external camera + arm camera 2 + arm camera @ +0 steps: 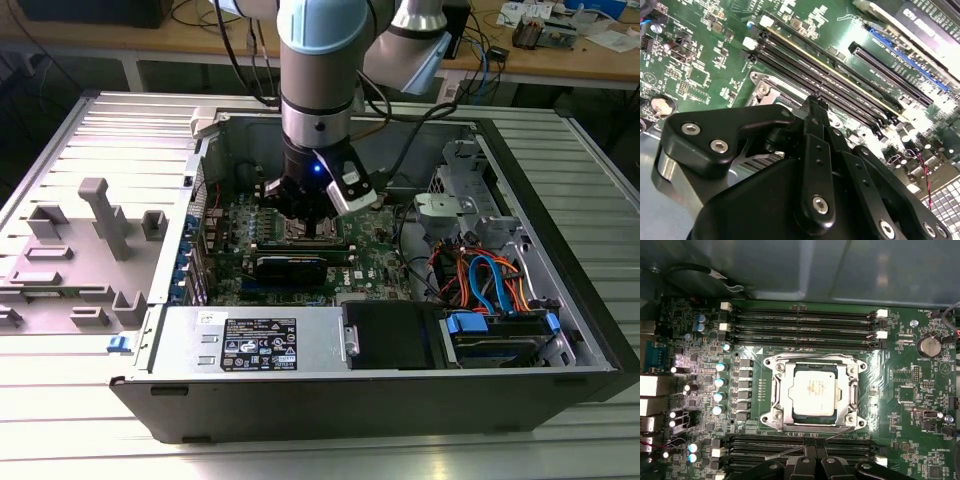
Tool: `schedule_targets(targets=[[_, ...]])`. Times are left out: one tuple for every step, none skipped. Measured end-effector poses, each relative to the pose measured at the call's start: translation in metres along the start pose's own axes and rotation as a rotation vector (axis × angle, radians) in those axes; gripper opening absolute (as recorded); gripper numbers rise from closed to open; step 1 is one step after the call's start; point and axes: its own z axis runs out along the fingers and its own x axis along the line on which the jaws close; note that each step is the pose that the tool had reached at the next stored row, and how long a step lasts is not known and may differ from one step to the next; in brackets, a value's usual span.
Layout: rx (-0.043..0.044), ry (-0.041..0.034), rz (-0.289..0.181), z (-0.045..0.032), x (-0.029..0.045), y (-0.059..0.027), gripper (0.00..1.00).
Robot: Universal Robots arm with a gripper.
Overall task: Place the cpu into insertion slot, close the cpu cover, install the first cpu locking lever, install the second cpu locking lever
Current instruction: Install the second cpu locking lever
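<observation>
In the first wrist view the cpu (813,391), a flat silver-grey square, lies in the insertion slot (771,416) on the green motherboard (910,390). The cpu cover (815,364), a thin metal frame with a square window, lies down flat around it. A thin wire lever (784,454) slants out from beside the socket's near edge towards my fingertips. My gripper (815,451) is at that edge, just off the cover. In the second wrist view the gripper (815,100) has its black fingers pressed together over a corner of the socket (761,88). The exterior view shows the gripper (300,222) low inside the computer case.
Long black memory slots (805,320) run on both sides of the socket. A black card (290,268) stands just in front of it, with the power supply (250,340) nearer. Orange and blue cables (490,280) and drive bays fill the exterior view's right. Case walls (205,150) surround the board.
</observation>
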Motion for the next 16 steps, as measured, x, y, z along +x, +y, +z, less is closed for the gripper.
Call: schedule_targets(targets=[[-0.0025, -0.0001, 0.000, -0.0001, 0.0019, -0.0004, 0.11], [-0.0037, -0.0001, 0.000, -0.0001, 0.0031, -0.0006, 0.11], [-0.0048, -0.0002, 0.000, -0.0002, 0.0047, -0.0010, 0.11], [-0.0053, -0.0002, 0.000, -0.0002, 0.0060, -0.0013, 0.11], [-0.0060, -0.0002, 0.000, -0.0003, 0.0076, -0.0020, 0.11], [-0.0067, -0.0003, 0.000, -0.0003, 0.0092, -0.0027, 0.11], [-0.0069, -0.0003, 0.000, -0.0003, 0.0099, -0.0032, 0.11], [-0.0072, -0.0004, 0.000, -0.0003, 0.0106, -0.0041, 0.11], [-0.0074, -0.0003, 0.000, -0.0004, 0.0114, -0.0050, 0.11], [-0.0078, -0.0004, 0.000, -0.0004, 0.0125, -0.0058, 0.11], [-0.0088, -0.0003, 0.000, -0.0005, 0.0139, -0.0065, 0.11], [-0.0100, -0.0004, 0.000, -0.0005, 0.0151, -0.0070, 0.11], [-0.0118, -0.0006, 0.000, -0.0005, 0.0168, -0.0073, 0.11], [-0.0137, -0.0007, 0.000, -0.0006, 0.0181, -0.0077, 0.11], [-0.0163, -0.0008, 0.000, -0.0007, 0.0194, -0.0086, 0.11], [-0.0188, -0.0009, 0.000, -0.0007, 0.0200, -0.0092, 0.11]])
